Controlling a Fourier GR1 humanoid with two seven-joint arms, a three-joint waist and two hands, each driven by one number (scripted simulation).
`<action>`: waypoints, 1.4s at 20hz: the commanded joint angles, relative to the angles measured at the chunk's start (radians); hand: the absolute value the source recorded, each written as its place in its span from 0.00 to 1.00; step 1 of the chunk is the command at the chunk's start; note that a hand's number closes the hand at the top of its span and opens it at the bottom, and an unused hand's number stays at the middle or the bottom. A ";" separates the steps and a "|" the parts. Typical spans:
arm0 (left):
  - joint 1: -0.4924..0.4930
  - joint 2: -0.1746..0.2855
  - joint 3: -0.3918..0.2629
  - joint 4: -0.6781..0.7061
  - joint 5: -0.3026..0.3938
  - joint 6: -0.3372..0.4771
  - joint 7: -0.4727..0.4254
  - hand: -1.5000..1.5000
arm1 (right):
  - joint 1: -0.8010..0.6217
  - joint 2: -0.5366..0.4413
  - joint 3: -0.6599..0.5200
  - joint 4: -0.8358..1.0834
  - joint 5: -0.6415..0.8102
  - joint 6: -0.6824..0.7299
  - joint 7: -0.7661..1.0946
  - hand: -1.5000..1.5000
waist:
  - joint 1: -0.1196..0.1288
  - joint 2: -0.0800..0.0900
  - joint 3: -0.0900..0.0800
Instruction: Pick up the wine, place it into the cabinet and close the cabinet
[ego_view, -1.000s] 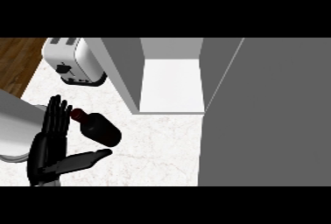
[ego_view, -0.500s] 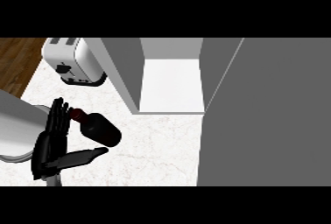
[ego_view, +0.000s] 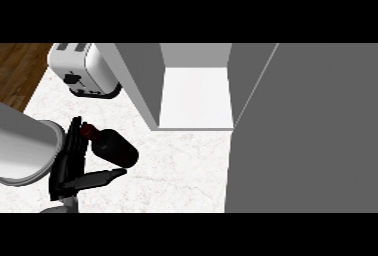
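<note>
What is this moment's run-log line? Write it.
wine: lying on counter | left hand: open, alongside it | cabinet: open | right hand: out of view

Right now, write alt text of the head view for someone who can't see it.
The open left hand is beside a dark wine bottle on the marble counter, with a toaster behind and the open cabinet to the right.

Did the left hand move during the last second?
Yes. Judged against the toaster, which stays in place, the left hand has shifted slightly right, closer to the wine bottle, and has turned edge-on.
</note>
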 joint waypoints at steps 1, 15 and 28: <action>-0.013 0.006 0.012 0.101 -0.002 -0.034 -0.083 0.00 | 0.074 -0.018 -0.050 -0.043 -0.083 0.048 -0.027 0.00 | -0.002 0.000 0.000; -0.213 -0.002 0.076 0.540 0.011 -0.054 -0.316 0.00 | -0.038 -0.018 -0.075 -0.040 -0.059 -0.006 0.066 0.00 | -0.002 0.001 0.000; -0.341 0.024 0.125 0.779 0.080 -0.176 -0.445 0.00 | -0.057 -0.012 -0.073 0.033 -0.046 0.014 0.002 0.00 | -0.002 0.001 0.000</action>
